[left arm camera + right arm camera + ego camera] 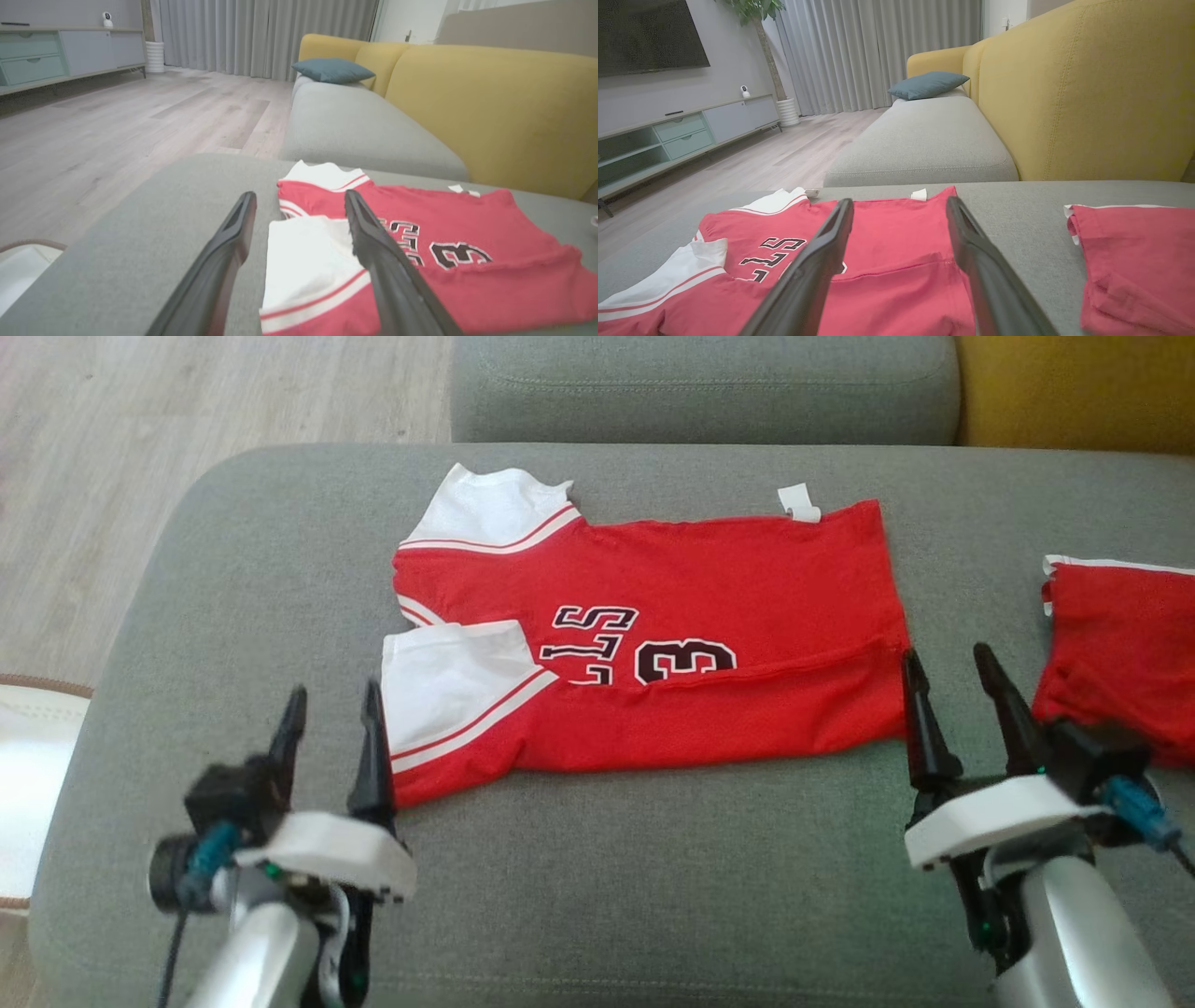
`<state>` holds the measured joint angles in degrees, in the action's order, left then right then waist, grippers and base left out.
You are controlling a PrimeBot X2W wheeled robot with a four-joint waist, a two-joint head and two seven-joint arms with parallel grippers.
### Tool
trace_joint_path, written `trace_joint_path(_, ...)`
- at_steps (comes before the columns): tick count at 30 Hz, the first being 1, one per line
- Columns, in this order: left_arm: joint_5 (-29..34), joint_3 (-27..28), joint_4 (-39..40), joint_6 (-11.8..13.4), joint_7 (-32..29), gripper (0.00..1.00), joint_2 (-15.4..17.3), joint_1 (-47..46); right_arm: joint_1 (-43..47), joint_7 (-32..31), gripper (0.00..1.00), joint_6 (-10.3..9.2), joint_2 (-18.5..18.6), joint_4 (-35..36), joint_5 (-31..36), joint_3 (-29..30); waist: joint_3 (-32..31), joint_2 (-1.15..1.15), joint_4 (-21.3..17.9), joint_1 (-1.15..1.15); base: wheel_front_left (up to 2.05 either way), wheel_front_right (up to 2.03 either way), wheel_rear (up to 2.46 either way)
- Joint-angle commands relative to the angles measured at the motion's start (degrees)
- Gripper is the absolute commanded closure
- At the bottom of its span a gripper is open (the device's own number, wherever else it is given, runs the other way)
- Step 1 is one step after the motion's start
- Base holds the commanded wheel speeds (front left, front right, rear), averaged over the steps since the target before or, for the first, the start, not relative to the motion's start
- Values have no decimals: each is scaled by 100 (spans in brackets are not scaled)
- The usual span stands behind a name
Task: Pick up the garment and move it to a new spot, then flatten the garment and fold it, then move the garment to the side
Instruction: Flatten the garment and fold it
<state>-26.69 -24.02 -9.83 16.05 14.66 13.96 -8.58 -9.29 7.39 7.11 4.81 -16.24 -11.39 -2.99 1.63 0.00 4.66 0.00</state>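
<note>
Sideways lies the jersey [709, 579], sleeves left, hem right; left fingers [373, 756] and right fingers [922, 728] spread, empty.

Likely a home living room: yellow sofa [1087, 93], television [649, 35], curtains [878, 51].

Lettering on jersey [700, 569]: lower part hidden under the folded panel. Second red garment [1120, 653], right of right gripper [945, 653] jaws: cut by frame edge.
</note>
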Motion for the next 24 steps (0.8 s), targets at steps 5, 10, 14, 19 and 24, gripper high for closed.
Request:
trace_joint_path(5, 269, 290, -207, -168, 33, 0, -19, -220, -152, -105, 0, 37, -108, 457, 152, -16, -3, 0, -71, 0, 0, 0, 0)
trace_joint_path(10, 297, 171, -813, -254, -141, 0, -8, -404, -217, -257, 0, 37, -142, 679, 177, 68, 72, 0, -182, 0, 0, 0, 0)
trace_joint_path(14, 284, 67, -1222, -313, -479, 0, 19, -518, -215, -309, 0, 37, -154, 772, 195, 66, 159, 0, -267, 0, 0, 0, 0)
trace_joint_path(19, 318, 50, -1875, -198, -897, 0, 111, -765, -230, -356, 0, 37, -167, 898, 224, 73, 321, 0, -432, 0, 0, 0, 0)
trace_joint_path(24, 305, 17, -2371, -184, -1229, 0, 178, -951, -274, -385, 0, 37, -176, 1007, 240, 77, 459, 0, -573, 0, 0, 0, 0)
